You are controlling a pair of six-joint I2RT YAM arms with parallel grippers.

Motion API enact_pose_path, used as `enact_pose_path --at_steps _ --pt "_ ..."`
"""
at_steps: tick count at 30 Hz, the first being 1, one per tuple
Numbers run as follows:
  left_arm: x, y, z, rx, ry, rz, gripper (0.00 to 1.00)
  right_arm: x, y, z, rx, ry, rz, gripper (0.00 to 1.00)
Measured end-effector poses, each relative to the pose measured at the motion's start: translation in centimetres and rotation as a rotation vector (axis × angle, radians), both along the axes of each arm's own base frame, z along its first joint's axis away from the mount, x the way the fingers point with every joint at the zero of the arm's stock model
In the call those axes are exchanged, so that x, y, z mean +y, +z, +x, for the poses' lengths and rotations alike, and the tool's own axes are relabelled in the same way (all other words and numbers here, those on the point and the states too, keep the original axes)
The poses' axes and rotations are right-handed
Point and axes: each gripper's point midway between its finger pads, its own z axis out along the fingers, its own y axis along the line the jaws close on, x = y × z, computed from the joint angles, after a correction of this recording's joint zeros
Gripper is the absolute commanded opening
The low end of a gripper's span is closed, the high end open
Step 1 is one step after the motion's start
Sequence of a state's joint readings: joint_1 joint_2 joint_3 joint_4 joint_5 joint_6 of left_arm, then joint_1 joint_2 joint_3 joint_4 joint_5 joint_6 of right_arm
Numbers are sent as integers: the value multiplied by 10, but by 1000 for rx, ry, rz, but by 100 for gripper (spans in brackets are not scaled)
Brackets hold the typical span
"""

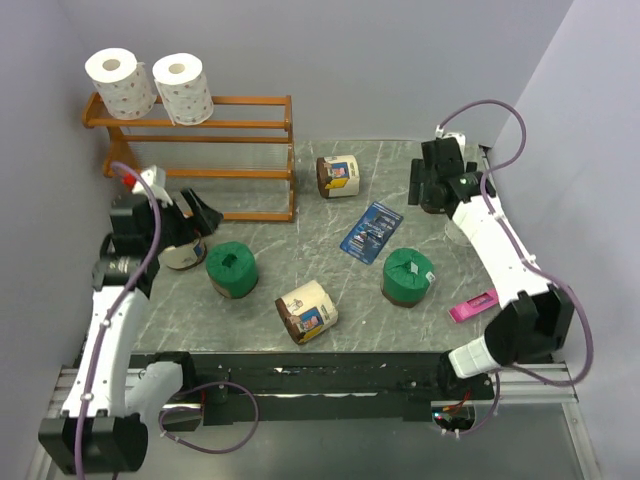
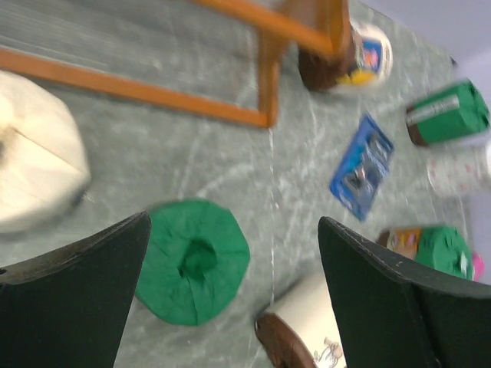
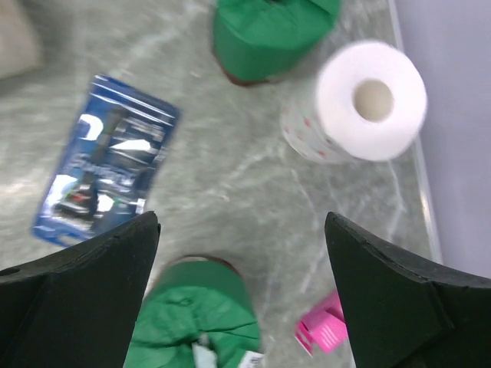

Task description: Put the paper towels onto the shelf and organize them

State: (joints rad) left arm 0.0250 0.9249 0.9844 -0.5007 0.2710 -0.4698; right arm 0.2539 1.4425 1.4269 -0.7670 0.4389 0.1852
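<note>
The shelf (image 1: pixel 200 130) stands at the back left with two bare white rolls (image 1: pixel 120 82) (image 1: pixel 183 88) on its top tier. My left gripper (image 1: pixel 198 218) is open and empty beside a cream-wrapped roll (image 1: pixel 180 254) and above a green roll (image 1: pixel 232 270), which shows between its fingers in the left wrist view (image 2: pixel 192 257). Other cream-and-brown rolls lie at the front (image 1: pixel 307 312) and back (image 1: pixel 338 174). My right gripper (image 1: pixel 432 182) is open and empty at the back right, above a white roll (image 3: pixel 360 107) and two green rolls (image 3: pixel 265 34) (image 3: pixel 196 322).
A flat dark-blue packet (image 1: pixel 371 232) lies mid-table between the rolls. A small pink item (image 1: pixel 472 305) lies near the right arm's base. The shelf's lower tiers hold nothing visible. The wall runs close along the table's right edge.
</note>
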Motion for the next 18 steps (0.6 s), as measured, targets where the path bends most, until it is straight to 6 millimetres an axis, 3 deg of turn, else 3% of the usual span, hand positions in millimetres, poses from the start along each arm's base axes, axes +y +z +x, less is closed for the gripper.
enact_pose_path --at_steps 5,8,12,18 --pt "-15 -37 -22 3 -74 -32 96 -29 -24 24 91 -75 -19 85" --pt "-21 -44 -25 3 -106 -46 96 -48 -44 31 148 -109 -16 86" --pt "-25 -32 -27 -53 -129 -52 96 -74 -69 33 214 -144 50 87" --pt "-35 -12 -39 -138 -149 -29 96 -106 -69 35 193 -172 140 87"
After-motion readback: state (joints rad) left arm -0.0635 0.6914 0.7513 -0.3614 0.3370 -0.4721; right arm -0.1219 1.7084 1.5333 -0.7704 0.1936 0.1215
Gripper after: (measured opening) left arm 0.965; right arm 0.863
